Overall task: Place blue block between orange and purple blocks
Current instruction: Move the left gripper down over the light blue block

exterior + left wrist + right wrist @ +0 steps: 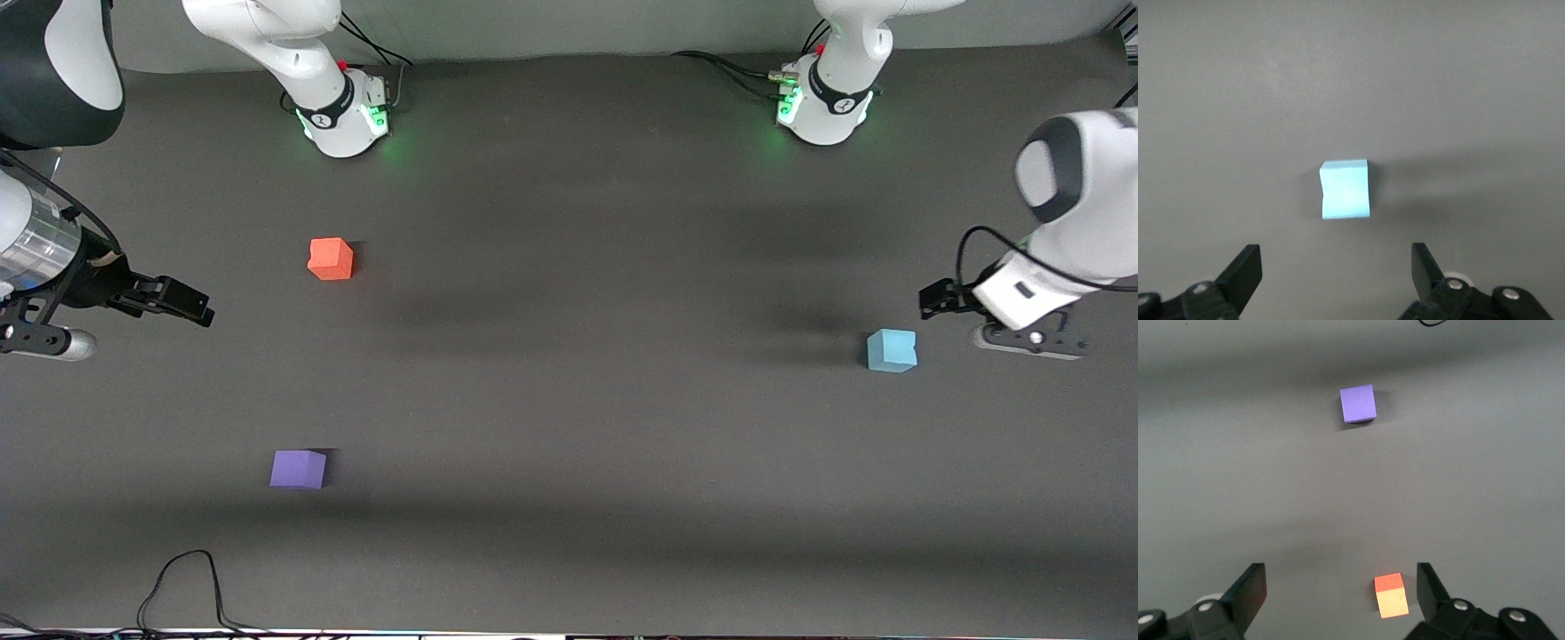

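Observation:
The light blue block [891, 349] sits on the dark table toward the left arm's end. It also shows in the left wrist view [1345, 189], ahead of the fingertips. My left gripper [935, 299] [1336, 270] is open and empty, over the table just beside the blue block. The orange block [330, 259] [1391, 595] and the purple block [299, 468] [1358, 403] sit toward the right arm's end, the purple one nearer the front camera, with a wide gap between them. My right gripper [182, 302] [1341, 590] is open and empty, over the table beside the orange block.
The two arm bases [342, 116] [822, 107] stand at the table's back edge with cables. A black cable loop [187, 587] lies at the table's front edge, near the purple block.

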Motion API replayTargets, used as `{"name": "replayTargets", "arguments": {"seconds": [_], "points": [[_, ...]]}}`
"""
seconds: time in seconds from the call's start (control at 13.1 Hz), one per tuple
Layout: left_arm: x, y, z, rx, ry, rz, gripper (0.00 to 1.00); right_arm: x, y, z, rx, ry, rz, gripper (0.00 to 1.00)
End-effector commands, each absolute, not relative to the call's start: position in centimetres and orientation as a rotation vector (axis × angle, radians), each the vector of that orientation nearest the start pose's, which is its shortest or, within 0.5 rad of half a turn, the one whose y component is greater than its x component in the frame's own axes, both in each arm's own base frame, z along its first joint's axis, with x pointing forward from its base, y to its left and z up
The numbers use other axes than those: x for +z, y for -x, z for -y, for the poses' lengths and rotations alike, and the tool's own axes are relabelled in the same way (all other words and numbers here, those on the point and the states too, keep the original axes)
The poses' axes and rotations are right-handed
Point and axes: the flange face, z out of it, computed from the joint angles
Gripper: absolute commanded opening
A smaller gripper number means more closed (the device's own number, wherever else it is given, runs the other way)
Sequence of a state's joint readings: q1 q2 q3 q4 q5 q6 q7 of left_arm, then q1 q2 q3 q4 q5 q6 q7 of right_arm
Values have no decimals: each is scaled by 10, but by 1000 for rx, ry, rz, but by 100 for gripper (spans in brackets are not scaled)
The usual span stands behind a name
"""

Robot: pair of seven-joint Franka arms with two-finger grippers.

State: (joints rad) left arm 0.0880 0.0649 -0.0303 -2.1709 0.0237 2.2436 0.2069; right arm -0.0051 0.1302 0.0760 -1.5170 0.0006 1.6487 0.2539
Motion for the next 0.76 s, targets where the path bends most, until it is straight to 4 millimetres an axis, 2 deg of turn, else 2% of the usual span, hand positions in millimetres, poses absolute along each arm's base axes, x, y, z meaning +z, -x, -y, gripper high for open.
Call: {"name": "replayTargets", "arguments": {"seconds": [0.0, 0.38, 0.69], "points": [[319, -534, -31, -48, 3101, -297, 100, 587, -592, -39, -26, 3121, -324, 100], [246, -549, -31, -50, 3108, -308, 100, 587, -592, -37, -26, 3121, -327, 100], [213, -566, -33, -32, 3088, -398, 100, 587, -592, -38, -26, 3121, -324, 100]]}}
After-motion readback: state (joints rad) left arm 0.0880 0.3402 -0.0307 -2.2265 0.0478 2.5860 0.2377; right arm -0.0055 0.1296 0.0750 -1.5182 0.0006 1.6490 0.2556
